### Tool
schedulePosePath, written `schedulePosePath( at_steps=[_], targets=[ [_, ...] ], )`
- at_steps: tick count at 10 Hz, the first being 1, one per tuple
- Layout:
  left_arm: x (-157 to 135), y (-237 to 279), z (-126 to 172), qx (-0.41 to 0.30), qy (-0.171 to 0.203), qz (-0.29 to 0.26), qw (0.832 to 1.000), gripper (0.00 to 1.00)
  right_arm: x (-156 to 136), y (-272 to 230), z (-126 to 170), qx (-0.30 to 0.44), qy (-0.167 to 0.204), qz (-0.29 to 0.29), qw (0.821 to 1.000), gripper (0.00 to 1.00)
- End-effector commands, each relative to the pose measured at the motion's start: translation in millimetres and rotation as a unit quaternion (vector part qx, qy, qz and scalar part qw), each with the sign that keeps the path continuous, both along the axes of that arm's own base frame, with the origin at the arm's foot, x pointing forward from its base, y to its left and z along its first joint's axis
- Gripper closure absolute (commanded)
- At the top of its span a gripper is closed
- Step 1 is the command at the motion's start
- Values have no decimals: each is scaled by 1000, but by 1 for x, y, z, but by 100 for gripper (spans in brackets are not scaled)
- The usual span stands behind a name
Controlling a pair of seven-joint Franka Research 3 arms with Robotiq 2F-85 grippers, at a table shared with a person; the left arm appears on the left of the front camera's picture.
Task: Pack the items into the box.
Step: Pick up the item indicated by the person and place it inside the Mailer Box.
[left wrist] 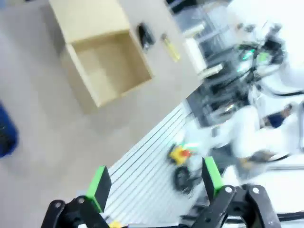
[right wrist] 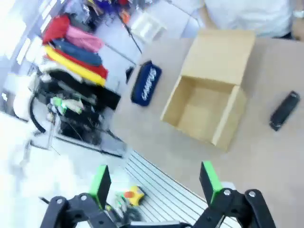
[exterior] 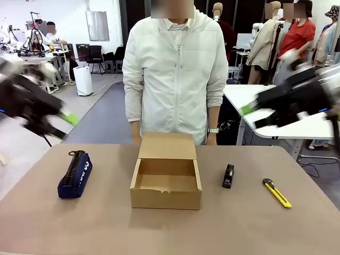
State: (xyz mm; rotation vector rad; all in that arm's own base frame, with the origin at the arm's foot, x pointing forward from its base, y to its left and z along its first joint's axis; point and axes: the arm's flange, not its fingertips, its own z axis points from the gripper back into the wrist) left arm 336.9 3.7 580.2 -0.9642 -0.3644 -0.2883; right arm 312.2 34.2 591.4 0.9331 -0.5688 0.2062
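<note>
Front view: the wide brown counter [exterior: 297, 228] lies well below both arms. The left gripper [exterior: 64, 126] and the right gripper [exterior: 253, 117] each hang high at their own side, fingers spread, nothing between them. Both look smeared, so I'd guess a quick drop from up there could land off target.

The person in a white jacket [exterior: 175, 79] stands across from both grippers, close behind the box flap. A reach that overshoots could come near them.

The shallow brown cardboard box [exterior: 166, 197], open with its flap standing up on the far side, sits below and between the two grippers. It looks light and nothing pins it. A nudge on a wall would likely skid it, and two arms coming in over it together might clash.

The navy blue oblong zippered pouch with white lettering [exterior: 75, 175] lies below the left gripper. It looks soft, so if it is pinched near one end it may droop and snag the box rim.

The small black stapler [exterior: 228, 176] lies below the right gripper, a little toward the box. It is slim and low and could twist or slip out of the pads.

A yellow-handled utility knife [exterior: 277, 193] lies near the stapler, on the side away from the box. A sloppy descent might close on it instead.
</note>
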Motion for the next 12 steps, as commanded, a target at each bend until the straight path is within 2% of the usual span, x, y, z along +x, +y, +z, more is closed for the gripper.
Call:
schedulePosePath(
  at_steps=[1,2,4,5,6,7,8,12],
  targets=[
    [-25,110,-23,-159,6,145,977,0,-28,-81,-13,76,15,-116,990,0],
    [-56,162,-50,-204,2,204,957,0,-48,-143,-25,137,1,-174,975,0],
    [-106,242,-102,-260,30,302,916,0,-100,-215,-58,224,-13,-277,934,0],
    [-125,263,-131,-283,40,341,896,0,-112,-238,-74,237,-2,-315,919,0],
    [-130,280,-151,-289,57,386,874,0,-123,-242,-95,240,21,-348,906,0],
    [-138,262,-113,-247,50,324,912,0,-122,-242,-106,207,39,-375,903,0],
    [-138,262,-113,-247,50,324,912,0,-116,-290,-51,232,16,-340,911,0],
    [-138,262,-113,-247,50,324,912,0,-116,-290,-51,232,16,-340,911,0]
  ],
)
